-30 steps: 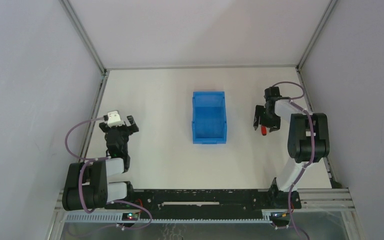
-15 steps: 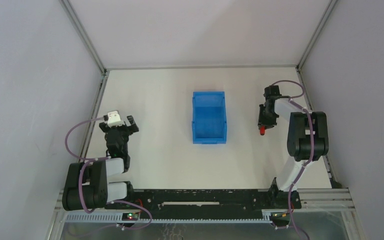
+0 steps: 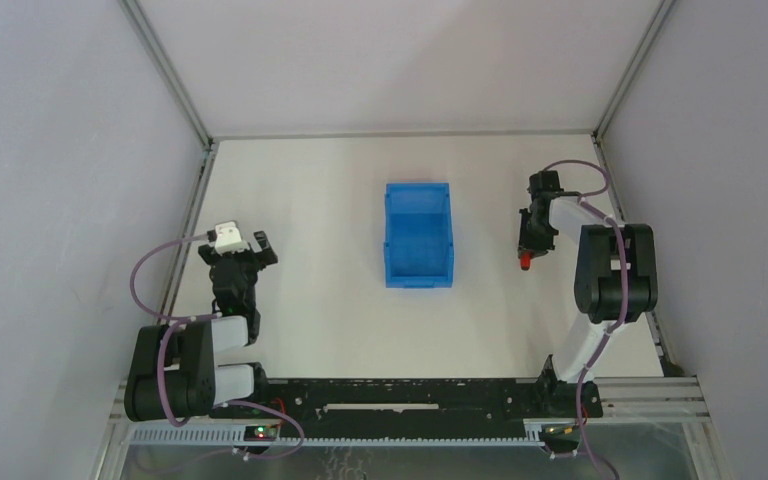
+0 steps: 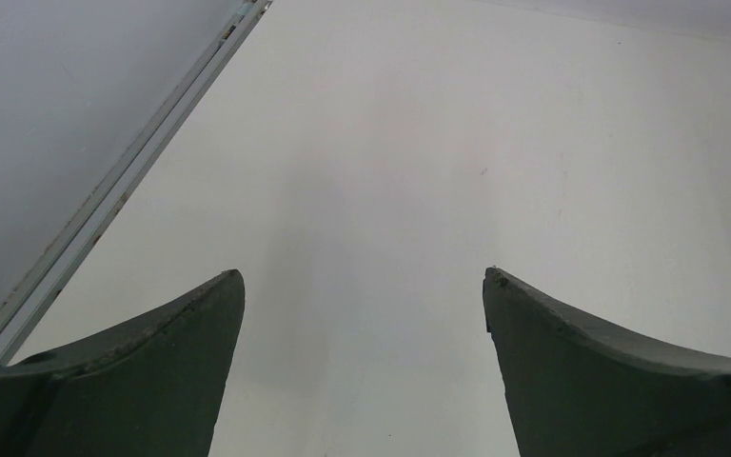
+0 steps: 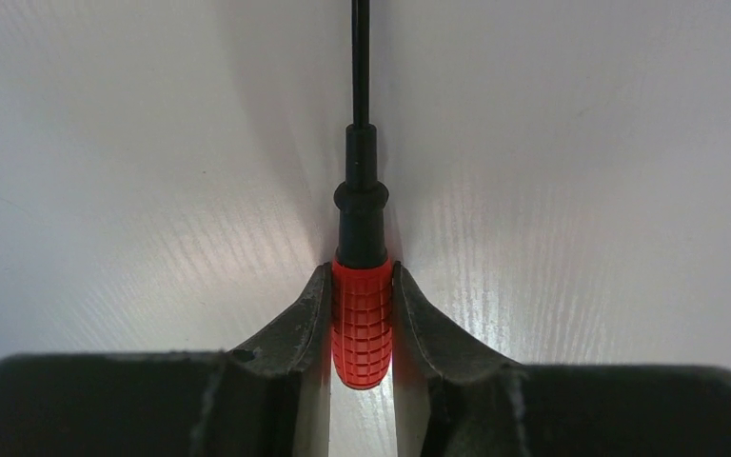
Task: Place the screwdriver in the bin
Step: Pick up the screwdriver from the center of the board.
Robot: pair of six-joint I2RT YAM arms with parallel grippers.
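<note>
The screwdriver [image 5: 362, 324] has a ribbed red handle and a thin black shaft that runs straight up the right wrist view. My right gripper [image 5: 362, 271] is shut on that red handle, one finger pressing each side, low over the white table. From above, the red handle tip [image 3: 525, 262] shows just below the right gripper [image 3: 530, 240], to the right of the blue bin [image 3: 418, 248]. The bin stands open-topped in the middle of the table with nothing visible in it. My left gripper [image 4: 362, 276] is open over bare table at the left [image 3: 243, 255].
Grey walls with metal rails [image 3: 185, 225] enclose the white table on three sides. A black rail [image 3: 410, 395] with both arm bases runs along the near edge. The right arm's elbow [image 3: 615, 270] stands close to the right wall.
My right gripper's fingers have closed from wide apart onto the screwdriver's red handle. The left arm and the bin have not moved.
</note>
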